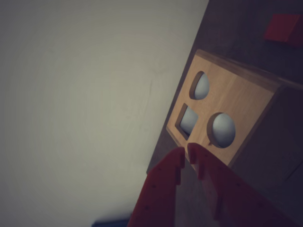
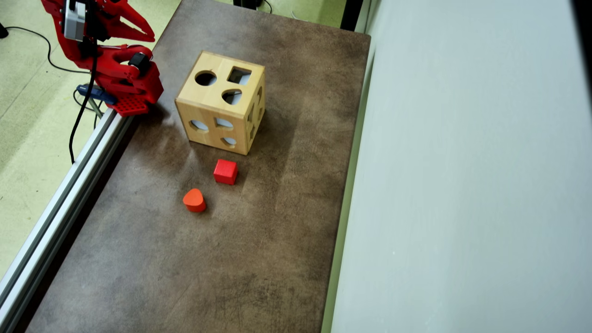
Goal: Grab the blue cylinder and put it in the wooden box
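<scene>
My pincer [image 1: 185, 153] is pressed together with nothing between its tips, and in the overhead view it [image 2: 150, 34] hangs near the bench's [image 2: 286, 208] far left corner. The wooden box [image 2: 222, 108] stands toward the bench's far end, with a red cube [image 2: 225, 171] and an orange rounded block [image 2: 194, 200] just in front of it. I cannot find the blue cylinder in either view.

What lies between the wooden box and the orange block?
In the overhead view, the red cube lies between the box and the orange block.
</scene>
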### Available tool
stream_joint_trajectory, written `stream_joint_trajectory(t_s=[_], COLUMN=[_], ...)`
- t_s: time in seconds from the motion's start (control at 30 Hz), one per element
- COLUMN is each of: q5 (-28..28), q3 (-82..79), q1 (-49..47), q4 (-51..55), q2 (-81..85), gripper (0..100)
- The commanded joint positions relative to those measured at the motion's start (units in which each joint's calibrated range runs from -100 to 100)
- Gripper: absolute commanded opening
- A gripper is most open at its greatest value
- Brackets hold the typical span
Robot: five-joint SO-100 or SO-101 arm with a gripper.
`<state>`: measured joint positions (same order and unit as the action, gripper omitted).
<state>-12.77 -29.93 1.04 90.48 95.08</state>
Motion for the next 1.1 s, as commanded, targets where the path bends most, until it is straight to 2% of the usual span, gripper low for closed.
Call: stream_joint_trajectory(t_s=[0.0,0.8,1.07], q5=[-0.39,0.49,9.91], q3=[-0.03,1.04,7.03], q1=[0.22,0.0,0.07], q4=[-0.05,-1.17,-1.09], q2=[-0.01,0.07,-0.18], gripper=[2,2,2])
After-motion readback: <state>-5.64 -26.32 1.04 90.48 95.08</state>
